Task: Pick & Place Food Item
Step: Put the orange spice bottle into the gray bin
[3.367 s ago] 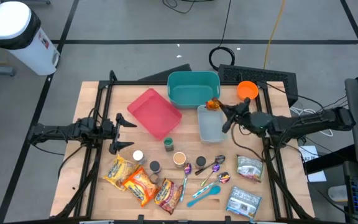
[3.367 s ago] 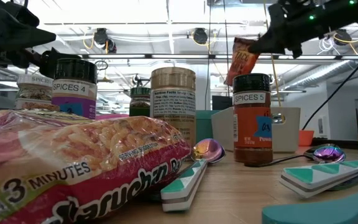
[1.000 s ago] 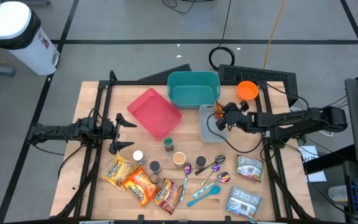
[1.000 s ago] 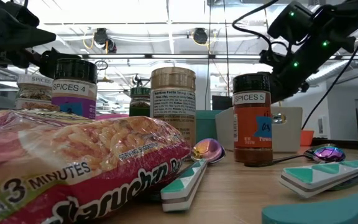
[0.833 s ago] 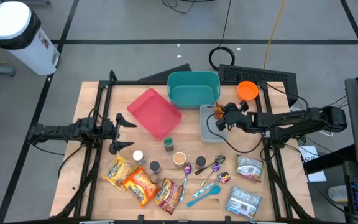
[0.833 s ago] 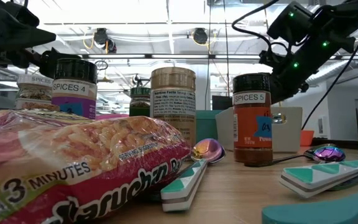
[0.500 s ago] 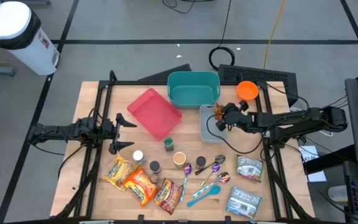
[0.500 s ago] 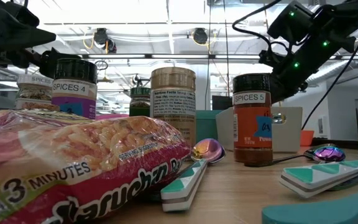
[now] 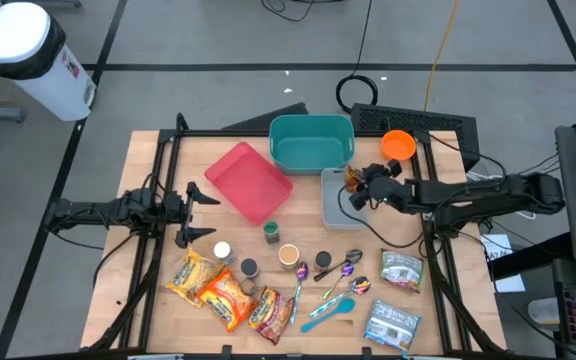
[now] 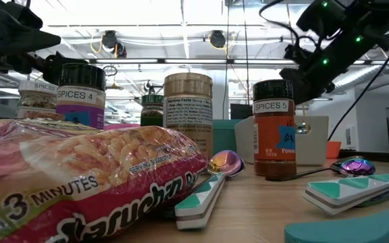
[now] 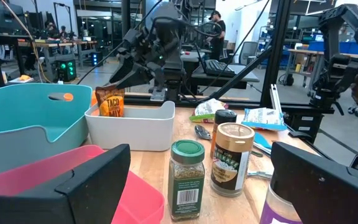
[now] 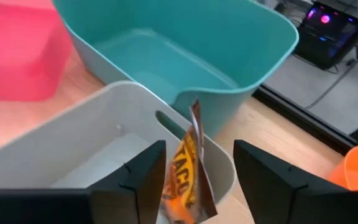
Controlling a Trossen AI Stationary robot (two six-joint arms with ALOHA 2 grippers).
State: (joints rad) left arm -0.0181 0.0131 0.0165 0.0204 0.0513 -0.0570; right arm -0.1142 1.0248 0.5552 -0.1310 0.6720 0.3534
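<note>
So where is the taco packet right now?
The taco packet stands inside the white bin, against its end nearest the teal bin, on the table's right side, between the right claw's parted fingers.

1. Taco packet (image 12: 188,177), earlier carried high, now standing inside white bin (image 9: 334,205).
2. Right gripper (image 9: 354,188), earlier clamped on packet, now parted, lowered.

Two dark jointed arms, black cables along links, green indicator lights, matte black fingers (image 12: 143,176).
</note>
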